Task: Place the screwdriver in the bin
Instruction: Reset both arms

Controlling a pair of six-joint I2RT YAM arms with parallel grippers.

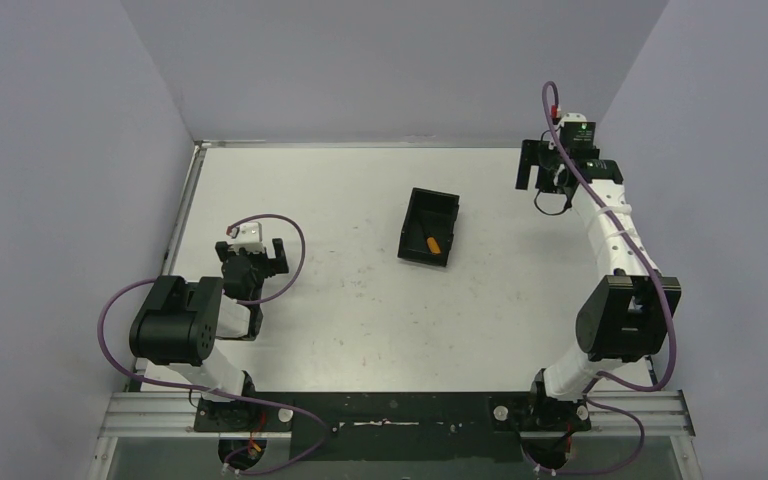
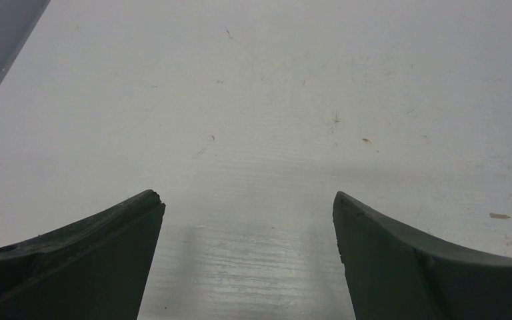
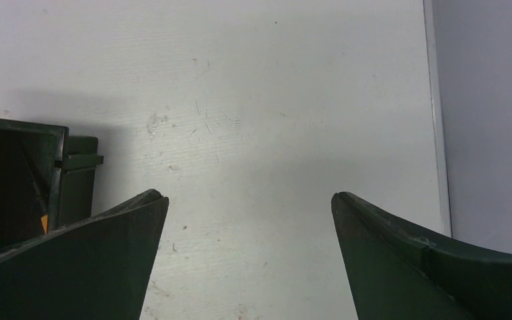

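The black bin (image 1: 430, 228) sits on the white table a little right of centre. The screwdriver (image 1: 433, 243) lies inside it, its orange handle showing near the bin's near end. My right gripper (image 1: 535, 167) is open and empty, raised at the far right, well right of the bin. In the right wrist view the bin (image 3: 20, 180) shows at the left edge with a sliver of the orange screwdriver (image 3: 43, 223) inside. My left gripper (image 1: 260, 258) is open and empty at the left, far from the bin. The left wrist view shows only bare table between the fingers (image 2: 100, 253).
Grey walls enclose the table on the left, back and right. A metal rail (image 1: 188, 205) runs along the table's left edge. The table's right edge meets the wall (image 3: 440, 133) close to my right gripper.
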